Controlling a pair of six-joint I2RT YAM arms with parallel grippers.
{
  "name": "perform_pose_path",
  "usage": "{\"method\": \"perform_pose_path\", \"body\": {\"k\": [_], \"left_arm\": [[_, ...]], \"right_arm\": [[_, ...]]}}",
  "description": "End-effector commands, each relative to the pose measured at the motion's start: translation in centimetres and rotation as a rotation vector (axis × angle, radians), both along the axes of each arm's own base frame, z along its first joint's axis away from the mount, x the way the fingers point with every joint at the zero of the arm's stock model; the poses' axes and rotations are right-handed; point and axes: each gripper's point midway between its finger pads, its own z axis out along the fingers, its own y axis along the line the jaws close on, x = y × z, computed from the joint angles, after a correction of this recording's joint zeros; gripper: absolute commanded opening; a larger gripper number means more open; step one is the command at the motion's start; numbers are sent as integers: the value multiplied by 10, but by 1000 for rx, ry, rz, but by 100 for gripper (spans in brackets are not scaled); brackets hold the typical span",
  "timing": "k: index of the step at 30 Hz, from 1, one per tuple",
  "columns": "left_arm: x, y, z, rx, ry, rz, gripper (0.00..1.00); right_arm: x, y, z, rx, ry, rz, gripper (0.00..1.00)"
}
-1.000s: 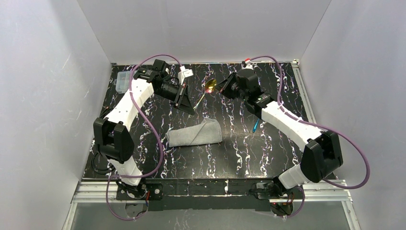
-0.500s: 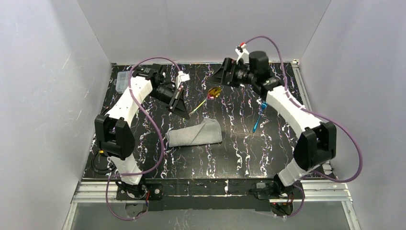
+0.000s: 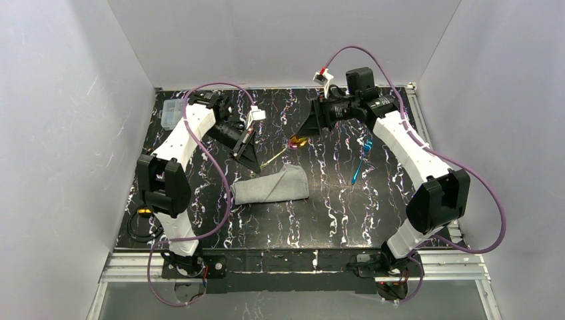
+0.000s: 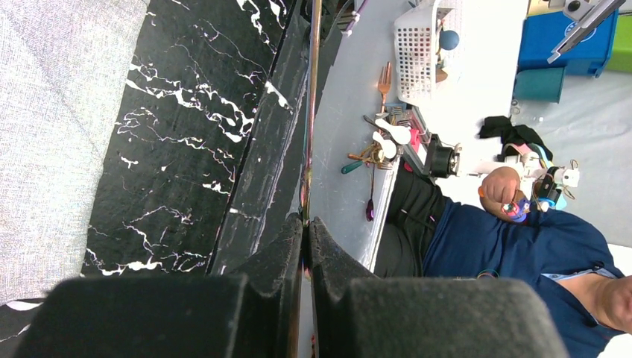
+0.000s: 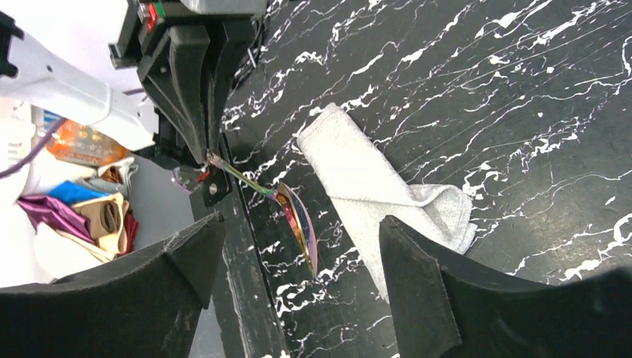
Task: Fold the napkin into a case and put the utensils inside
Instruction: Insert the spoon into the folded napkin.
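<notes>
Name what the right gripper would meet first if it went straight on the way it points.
Probably the spoon, held by the left gripper: its bowl lies straight ahead of the open right gripper, depth unclear.

My fixed camera looked down from above and behind the bases, far enough back to take in the whole table [image 3: 333,220] and both arms. The left wrist camera sat close behind the left fingers [image 4: 268,291], rolled sideways, sighting along the spoon [image 4: 313,112] past the table edge. The right wrist camera looked down between the right fingers [image 5: 149,291], and all three views shared the napkin [image 3: 270,187].
</notes>
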Motion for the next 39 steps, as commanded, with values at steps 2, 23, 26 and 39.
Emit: {"method": "perform_pose_path", "body": {"k": [2,23,26,39], "left_arm": [[-10,2,16,-29,3,-3,0],[13,40,-25,239,-244,60,58],[22,60,-51,339,-279,96,56],[19,84,-138,497,-164,239,48]], "right_arm": [[-22,-6,6,19,-31,74,70],[-22,-36,-88,-279,270,-358,1],[-44,-53,-122,-369,398,-463,1],[-55,-76,-159,-439,472,-659,1]]}}
